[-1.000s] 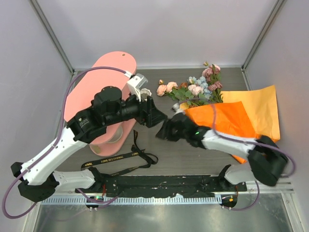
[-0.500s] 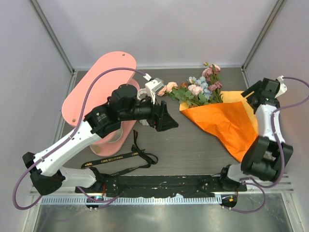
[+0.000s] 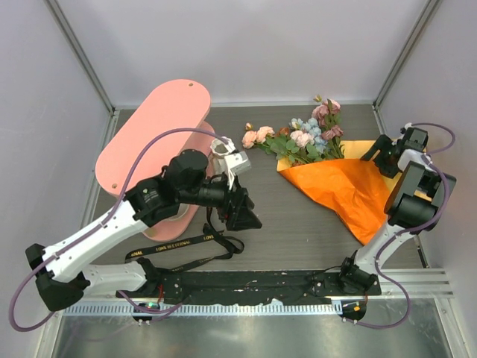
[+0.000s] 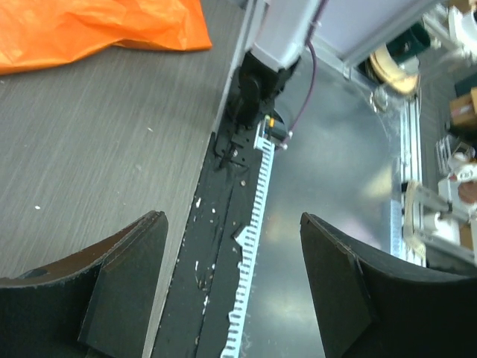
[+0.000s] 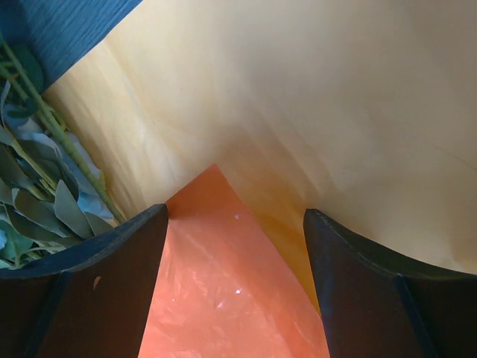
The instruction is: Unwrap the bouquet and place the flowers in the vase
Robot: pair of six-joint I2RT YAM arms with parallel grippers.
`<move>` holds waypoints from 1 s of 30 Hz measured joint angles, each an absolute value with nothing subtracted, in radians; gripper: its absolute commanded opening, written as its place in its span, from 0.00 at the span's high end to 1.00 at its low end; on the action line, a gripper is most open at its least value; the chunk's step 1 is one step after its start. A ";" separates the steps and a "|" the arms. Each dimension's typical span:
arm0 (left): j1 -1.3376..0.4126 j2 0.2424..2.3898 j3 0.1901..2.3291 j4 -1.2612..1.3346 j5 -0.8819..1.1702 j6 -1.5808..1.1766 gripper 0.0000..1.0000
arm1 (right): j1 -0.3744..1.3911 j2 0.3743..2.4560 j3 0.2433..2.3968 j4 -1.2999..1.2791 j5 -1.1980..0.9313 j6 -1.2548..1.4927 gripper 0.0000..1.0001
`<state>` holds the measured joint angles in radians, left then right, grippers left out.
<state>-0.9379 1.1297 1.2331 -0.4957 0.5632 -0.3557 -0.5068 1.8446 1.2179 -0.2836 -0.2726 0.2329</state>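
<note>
Left gripper (image 3: pixel 247 220): jaws wide, empty, at 7 o'clock from flowers (image 3: pixel 298 139). Right gripper (image 3: pixel 380 155): jaws wide above paper (image 3: pixel 350 190), at 3 o'clock.

A dark wood-grain table (image 3: pixel 298 231) is lying under soft, even light. Pale walls are closing it in: a back wall (image 3: pixel 246 45), a left wall (image 3: pixel 37 112) and a right wall (image 3: pixel 447 74), with grey metal posts (image 3: pixel 82 52) slanting up the corners. A pink shelf (image 3: pixel 145 138) is standing on the table's left side. A scuffed black rail (image 3: pixel 253 283) is running along the near edge, and a metal sheet (image 3: pixel 246 335) beyond it is reflecting the light. In the left wrist view, blurred racks (image 4: pixel 447 149) are standing past that sheet.
</note>
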 measured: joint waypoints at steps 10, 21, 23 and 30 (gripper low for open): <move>-1.019 1.016 1.203 -0.529 0.536 -0.279 0.22 | -0.506 1.902 1.203 -0.253 -0.456 0.106 0.65; -1.019 1.014 1.169 -0.505 0.550 -0.307 0.22 | -0.481 1.672 1.106 -0.248 -0.378 0.138 0.99; -1.019 1.019 1.168 -0.504 0.551 -0.310 0.22 | -0.447 1.605 1.106 -0.273 -0.283 0.147 0.99; -1.019 1.080 1.168 -0.487 0.552 -0.339 0.23 | -0.001 1.454 1.090 -0.431 0.468 0.258 0.99</move>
<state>-1.0195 1.0801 1.1683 -0.4873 0.5518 -0.3393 -0.0013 1.4544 1.0897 -0.4309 0.4683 0.2581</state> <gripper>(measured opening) 0.777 0.028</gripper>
